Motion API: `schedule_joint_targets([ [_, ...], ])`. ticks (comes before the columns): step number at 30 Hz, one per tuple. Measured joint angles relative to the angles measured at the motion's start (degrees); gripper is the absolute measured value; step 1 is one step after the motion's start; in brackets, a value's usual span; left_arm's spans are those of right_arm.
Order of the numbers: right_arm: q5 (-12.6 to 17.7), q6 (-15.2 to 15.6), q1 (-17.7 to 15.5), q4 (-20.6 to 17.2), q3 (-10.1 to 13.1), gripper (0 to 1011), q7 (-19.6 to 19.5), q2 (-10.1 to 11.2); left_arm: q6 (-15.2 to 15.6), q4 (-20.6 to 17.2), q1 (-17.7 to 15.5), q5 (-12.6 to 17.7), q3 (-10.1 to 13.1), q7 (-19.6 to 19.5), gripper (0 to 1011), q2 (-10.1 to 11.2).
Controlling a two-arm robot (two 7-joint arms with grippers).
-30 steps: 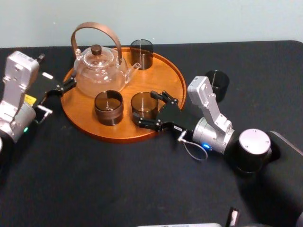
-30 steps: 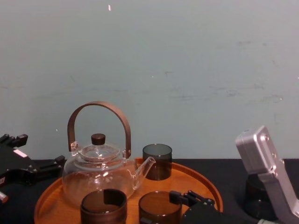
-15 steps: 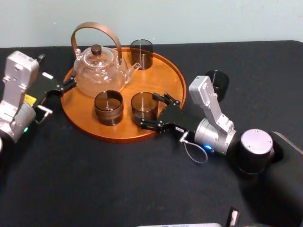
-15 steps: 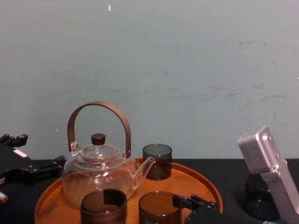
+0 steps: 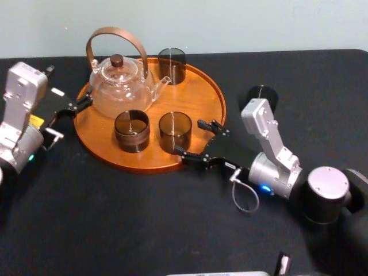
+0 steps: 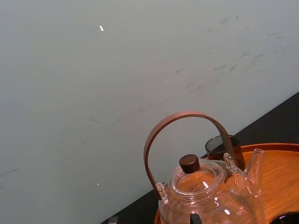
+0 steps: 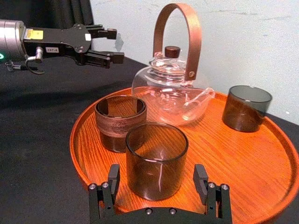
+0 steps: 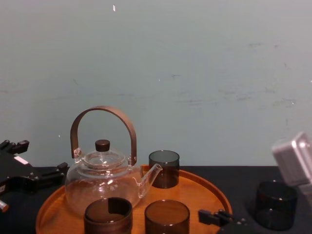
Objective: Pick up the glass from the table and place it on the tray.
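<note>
1. Evidently the glass (image 5: 175, 131) stood upright on the tray (image 5: 201, 92), in its near part, just beside a banded cup (image 5: 131, 130) but apart from it.
2. The right hand (image 5: 188, 137) lay at the tray's near-right rim, its fingers spread wider than the glass and clamped on nothing. The glass sat just ahead of the fingertips, and no pad was seen touching it.
3. From that, the placing looked done, and the step in hand was getting the right hand clear. It would go best straight back along the line of the fingers, with the fingers kept apart and no sideways swing. Either fingertip could clip the glass and tip it toward the banded cup.
4. The fingers reached in over the tray's rim, so a slight lift seemed wise, lest they drag the tray.
5. Farther in on the tray stood a glass teapot (image 5: 121, 86), and a second smoky glass (image 5: 172, 65) stood at the far rim.
6. Off the tray's right side a dark glass (image 5: 264, 98) stood on the surface (image 5: 115, 218), close behind the right arm. A wide pull-back could knock it.
7. The left hand (image 7: 113, 44) rested by the tray's left rim, fingers apart, idle.
</note>
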Motion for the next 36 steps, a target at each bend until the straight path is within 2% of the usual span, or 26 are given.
schedule_joint_targets([
  [8,0.62,1.39,-4.32,-6.37,2.01,1002,-2.68,2.36,0.0,0.0,0.0,0.0,0.0,0.0,1001,0.0],
  [16,1.87,1.72,-9.51,-11.87,5.17,1002,-5.17,4.53,0.0,0.0,0.0,0.0,0.0,0.0,1001,0.0],
  [27,3.31,1.29,-14.51,-14.76,8.4,1002,-6.33,6.08,0.0,0.0,0.0,0.0,0.0,0.0,1001,0.0],
  [36,4.24,0.74,-17.84,-16.48,11.98,1002,-8.19,6.7,0.0,0.0,0.0,0.0,0.0,0.0,1001,0.0],
])
